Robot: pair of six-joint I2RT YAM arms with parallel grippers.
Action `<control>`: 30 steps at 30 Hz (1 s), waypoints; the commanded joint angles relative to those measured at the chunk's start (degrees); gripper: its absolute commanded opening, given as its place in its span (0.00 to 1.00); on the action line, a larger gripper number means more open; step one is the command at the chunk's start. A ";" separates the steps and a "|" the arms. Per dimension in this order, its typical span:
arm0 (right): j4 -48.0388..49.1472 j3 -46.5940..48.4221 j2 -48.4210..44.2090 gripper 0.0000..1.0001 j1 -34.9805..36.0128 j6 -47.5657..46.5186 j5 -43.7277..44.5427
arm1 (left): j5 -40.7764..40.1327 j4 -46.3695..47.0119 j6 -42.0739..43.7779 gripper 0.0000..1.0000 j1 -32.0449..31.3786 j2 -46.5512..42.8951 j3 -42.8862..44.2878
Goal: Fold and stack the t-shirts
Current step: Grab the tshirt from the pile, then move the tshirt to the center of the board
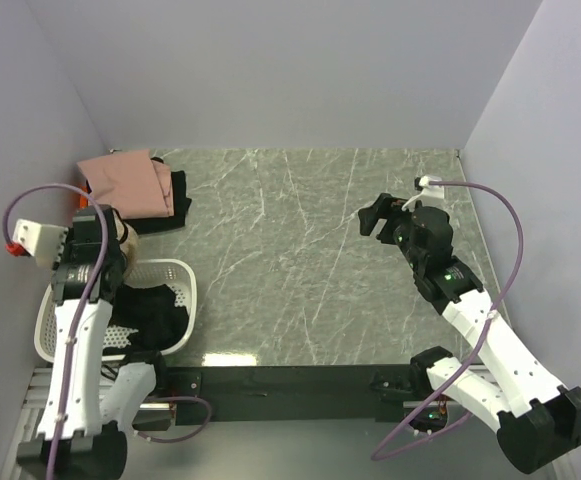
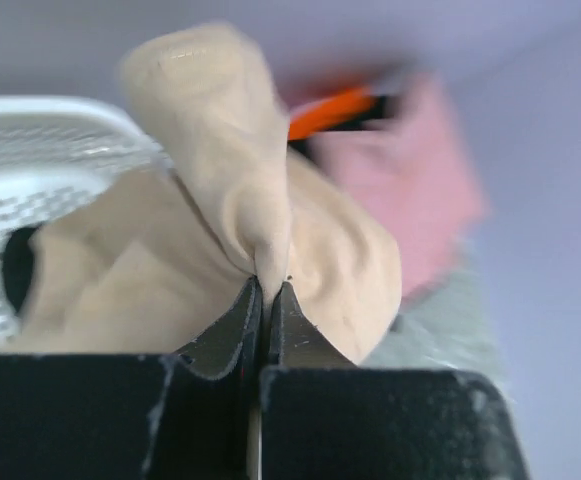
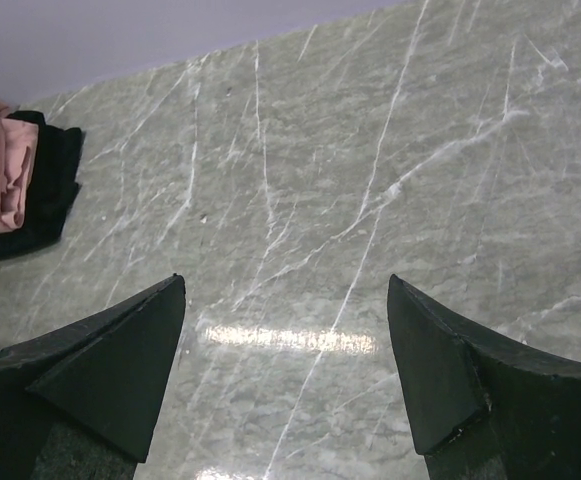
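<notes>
One fold of the tan shirt (image 2: 220,150) is pinched in my left gripper (image 2: 267,290), its jaws closed tight on the cloth. It rises from the tips in a soft peak and bulges out to either side, right at the far rim of the basket (image 1: 185,272). I judge the shirt to be light, limp and not at all fragile. It has no stiffness to help me, so once lifted it should hang long and drape whichever way it likes. The grip is on a bunched middle fold rather than an edge, which is fine for hauling the shirt out of the basket but poor for folding. I'd want the shoulders or the hem corners, one per gripper, to spread it flat. A hard tug could slide the thin fold out of the jaws or drag it against the rim. Dark cloth (image 1: 155,305) lies inside the basket, probably another shirt. Just beyond the basket sits the stack, with the pink shirt (image 1: 125,185) folded on the black shirt (image 1: 177,190), and a blurred strip of orange (image 2: 335,105) shows beside them. My right gripper (image 3: 285,295) hangs wide open with nothing in it, over bare table (image 1: 300,250) well to the right of the basket — free to take a second corner.
</notes>
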 commanded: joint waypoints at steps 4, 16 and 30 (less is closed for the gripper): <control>0.54 1.04 -0.35 0.88 -0.40 -0.39 1.08 | 6.12 5.20 12.04 0.01 -10.48 -1.40 10.03; -5.26 3.24 -2.64 0.88 -1.28 0.31 9.60 | 42.09 33.06 31.93 0.01 -33.32 13.09 27.58; -11.77 1.22 -8.79 0.92 -7.08 1.10 14.79 | 40.99 37.04 34.84 0.63 -44.34 28.40 28.78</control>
